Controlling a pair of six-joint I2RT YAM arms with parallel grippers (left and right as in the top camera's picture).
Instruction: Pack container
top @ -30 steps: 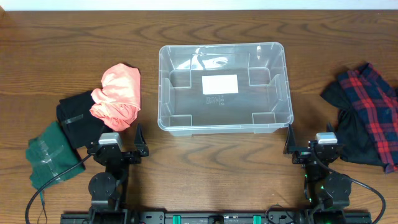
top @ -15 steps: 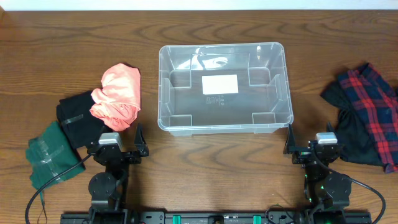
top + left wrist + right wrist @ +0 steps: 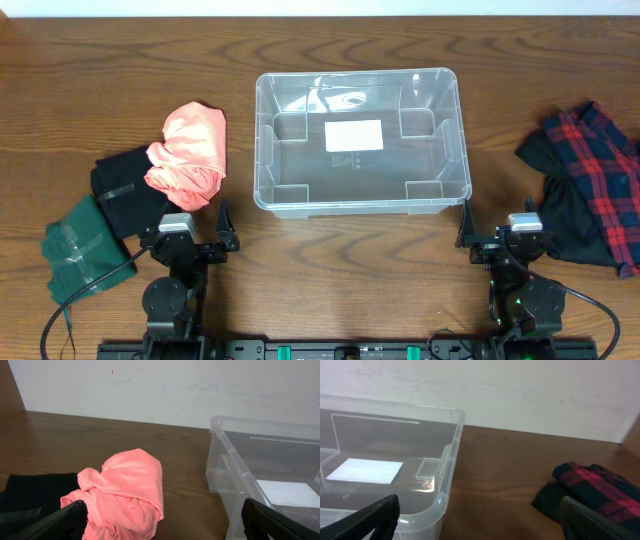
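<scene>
The large clear rectangular plastic container (image 3: 445,150), with a white label (image 3: 354,134) on its base, rests on the brown wooden surface (image 3: 340,260). It lies ahead-right of the left end effector (image 3: 163,502) and ahead-left of the right end effector (image 3: 479,499). Both end effectors are spread wide and grip nothing. A crumpled coral-pink cloth (image 3: 188,155) lies just ahead of the left one, overlapping a black cloth (image 3: 125,190). A dark green cloth (image 3: 85,245) lies to its left. A red-and-black plaid cloth (image 3: 590,180), possibly over a separate black piece, lies ahead-right of the right one.
</scene>
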